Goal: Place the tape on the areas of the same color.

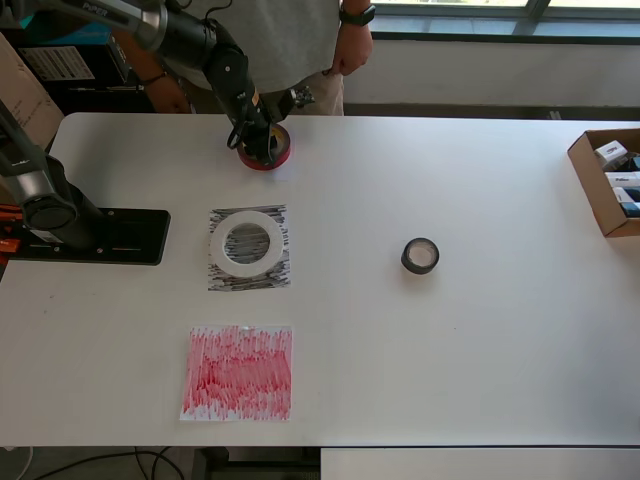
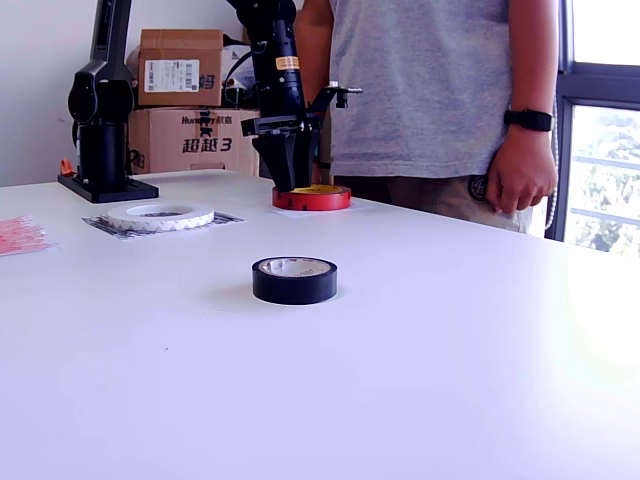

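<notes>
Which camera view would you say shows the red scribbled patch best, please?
The overhead view: the whole red patch lies flat and unobstructed. The exterior view catches only its edge, foreshortened at the frame's left.

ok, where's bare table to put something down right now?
Free: the red patch is uncovered, and the wide stretch between the black tape roll and the cardboard box at the overhead view's right edge. Crowded: the black patch carries the white ring, and the gripper sits at the red roll near the far edge.
</notes>
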